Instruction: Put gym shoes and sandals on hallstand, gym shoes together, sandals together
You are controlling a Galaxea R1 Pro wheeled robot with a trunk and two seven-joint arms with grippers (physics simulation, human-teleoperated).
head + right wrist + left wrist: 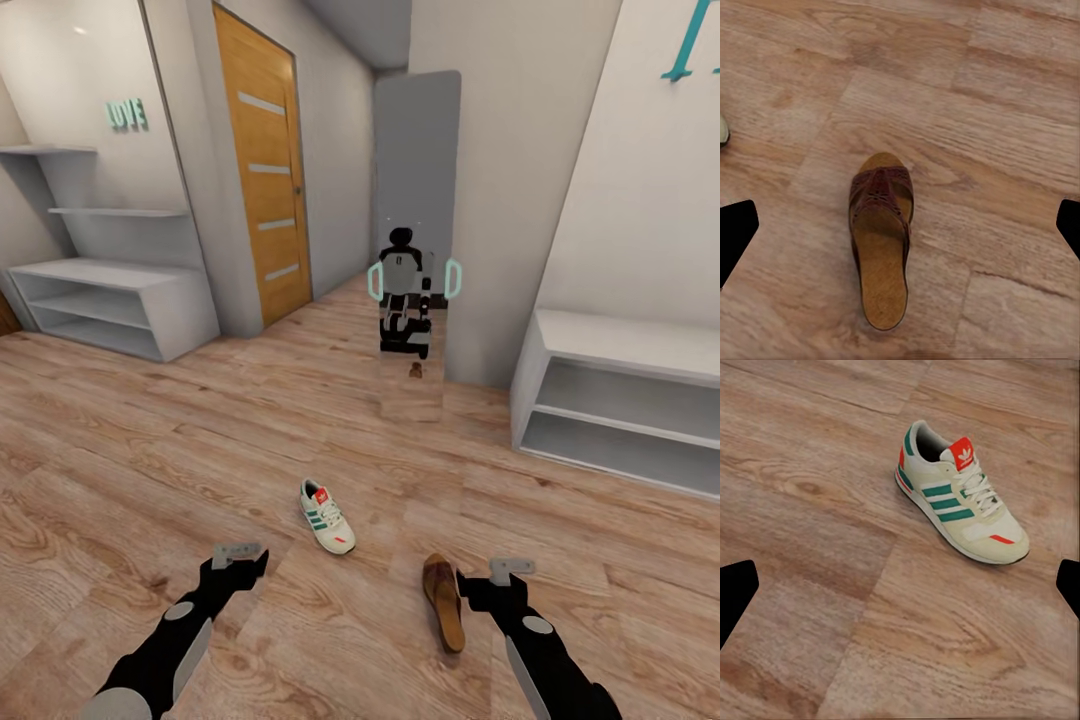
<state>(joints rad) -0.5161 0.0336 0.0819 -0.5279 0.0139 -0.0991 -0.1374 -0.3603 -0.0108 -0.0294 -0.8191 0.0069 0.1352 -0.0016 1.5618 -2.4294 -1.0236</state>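
A: Where are the shoes right now?

B: One gym shoe (327, 517) lies on the floor (150, 470) at about twelve o'clock from the robot, upright on its sole, toe pointing to about five o'clock; one sandal (444, 602) lies just beside the right gripper (497, 583), at about one o'clock, sole down. The two are apart, not touching; the rack with the LOVE letters (110, 300) stands well off at ten o'clock, its shelves bare. A second white bench (620, 400) stands at two o'clock.

A: And the grippers?

B: The left gripper (240, 560) is released, its tips wide at either edge of its wrist view, the gym shoe ahead of it and nothing between them; the right gripper is likewise spread, hanging over the sandal and apart from it.

A: How would each one handle?

B: I'd judge the gym shoe light, with a soft upper that gives and a firmer sole; taking it across the middle, side to side over the green stripes, or by the heel collar, looks safest; the laces would slip. The sandal seems lighter and flatter, with a stiff tan footbed; gripping across the patterned band at the front, or pinching the sole edges mid-length, should hold, though a thin sole flat on the planks leaves little room for the tips to get under.
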